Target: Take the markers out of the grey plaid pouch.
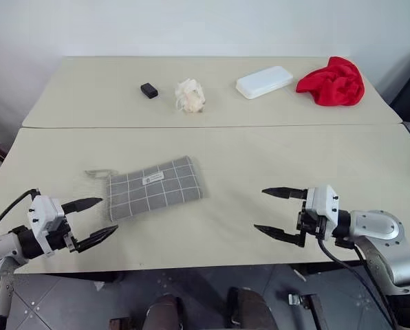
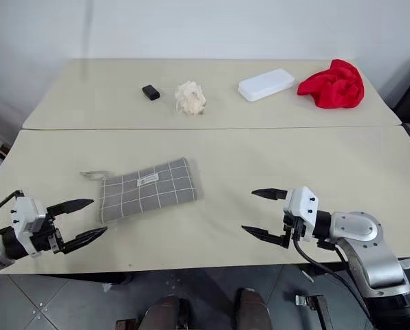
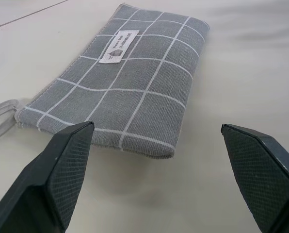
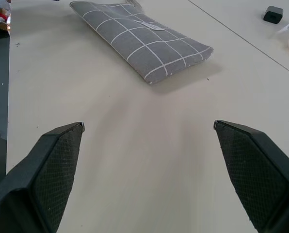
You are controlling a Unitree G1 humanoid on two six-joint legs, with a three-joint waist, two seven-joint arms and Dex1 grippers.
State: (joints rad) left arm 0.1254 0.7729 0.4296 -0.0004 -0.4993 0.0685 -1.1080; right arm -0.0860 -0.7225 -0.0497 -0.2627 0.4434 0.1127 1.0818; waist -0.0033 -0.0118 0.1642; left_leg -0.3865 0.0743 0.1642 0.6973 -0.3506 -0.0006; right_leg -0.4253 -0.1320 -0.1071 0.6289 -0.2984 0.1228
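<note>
Both jaws stand wide and empty: the left gripper [image 1: 93, 220] at lower left, just short of the pouch, the right gripper [image 1: 277, 213] at lower right, well apart from it. The grey plaid pouch [image 1: 154, 187], flat ribbed fabric with white grid lines, lies left of centre on the smooth beige table [image 1: 274, 165], long axis rising toward upper right. The left wrist view shows its white label [image 3: 119, 46] with print; the right wrist view shows the small black block [image 4: 273, 14].

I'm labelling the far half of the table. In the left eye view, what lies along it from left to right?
Small black block → crumpled white object → white rectangular case → red cloth.
</note>
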